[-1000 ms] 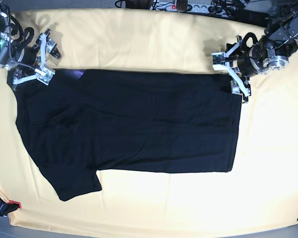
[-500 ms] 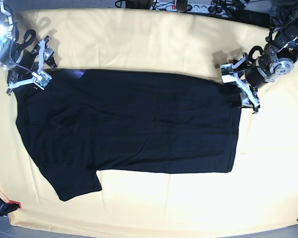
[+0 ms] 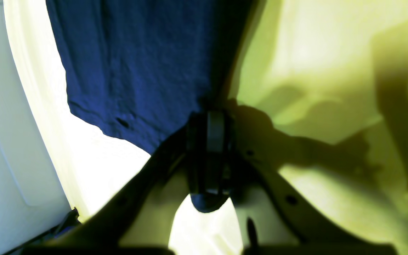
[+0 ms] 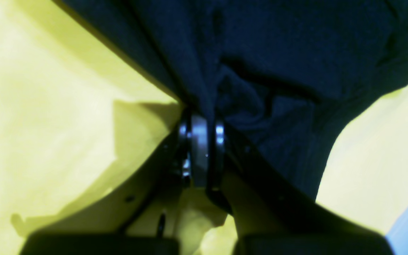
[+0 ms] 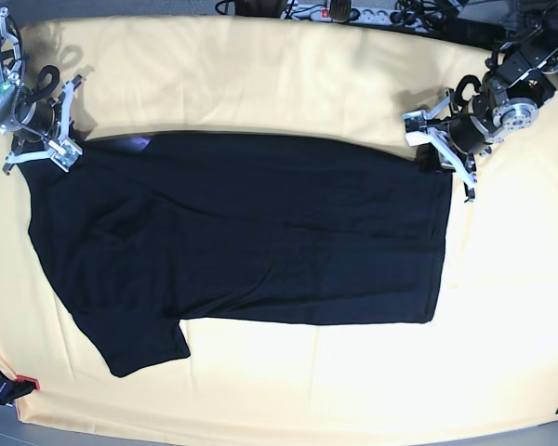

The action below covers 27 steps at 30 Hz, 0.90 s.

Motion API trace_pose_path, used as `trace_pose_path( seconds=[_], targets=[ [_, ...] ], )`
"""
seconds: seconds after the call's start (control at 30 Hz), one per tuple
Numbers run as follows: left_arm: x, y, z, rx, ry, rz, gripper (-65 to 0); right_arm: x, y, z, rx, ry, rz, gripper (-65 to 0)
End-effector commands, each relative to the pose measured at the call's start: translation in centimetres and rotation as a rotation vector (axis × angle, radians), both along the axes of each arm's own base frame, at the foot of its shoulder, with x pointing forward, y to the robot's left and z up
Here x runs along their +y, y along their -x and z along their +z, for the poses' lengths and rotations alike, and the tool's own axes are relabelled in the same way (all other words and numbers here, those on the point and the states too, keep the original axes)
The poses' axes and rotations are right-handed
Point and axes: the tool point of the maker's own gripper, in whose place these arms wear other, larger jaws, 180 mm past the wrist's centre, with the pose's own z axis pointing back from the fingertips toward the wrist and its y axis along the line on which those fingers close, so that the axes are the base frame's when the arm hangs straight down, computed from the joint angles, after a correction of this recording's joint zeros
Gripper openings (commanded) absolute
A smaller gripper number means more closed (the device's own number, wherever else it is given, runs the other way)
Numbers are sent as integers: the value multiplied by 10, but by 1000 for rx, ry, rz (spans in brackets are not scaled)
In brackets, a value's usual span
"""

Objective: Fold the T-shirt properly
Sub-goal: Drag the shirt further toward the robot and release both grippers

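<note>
The black T-shirt (image 5: 242,232) lies spread flat on the pale yellow cloth (image 5: 260,74), one sleeve pointing to the lower left. My left gripper (image 5: 439,153) is at the shirt's upper right corner; in the left wrist view (image 3: 211,113) its jaws are shut on the edge of the shirt (image 3: 136,63). My right gripper (image 5: 39,149) is at the shirt's upper left corner; in the right wrist view (image 4: 200,113) its jaws are shut on bunched shirt fabric (image 4: 296,53). A purple patch of the inner label or print shows at the top edge.
A power strip and cables (image 5: 339,11) lie along the back edge beyond the cloth. A black and red clamp (image 5: 9,386) sits at the lower left corner. The yellow cloth extends past the shirt on all sides.
Both grippers have closed on the shirt's upper corners. The right gripper has moved outward to the left, and the left gripper a little inward.
</note>
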Motion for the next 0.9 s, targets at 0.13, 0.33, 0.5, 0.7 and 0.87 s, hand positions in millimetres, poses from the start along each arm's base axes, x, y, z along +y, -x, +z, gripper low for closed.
trace_pose_path(
  seconds=[0.13, 0.33, 0.5, 0.7, 0.87],
  targets=[
    [7, -1, 18, -23, -47, -37, -650, -26, 12, 4, 88, 146, -27, -650],
    [13, 24, 24, 115, -74, -98, -650, -27, 38, 10, 168, 196, 18, -650],
    [15, 53, 28, 264, -98, -146, -650, -22, 58, 14, 206, 234, 49, -650],
    [16, 91, 33, 464, -115, -152, -650, -15, 97, 9, 304, 251, 83, -650],
    [21, 119, 35, 614, -118, -196, -650, -9, 129, 5, 379, 248, 112, -650]
  ],
)
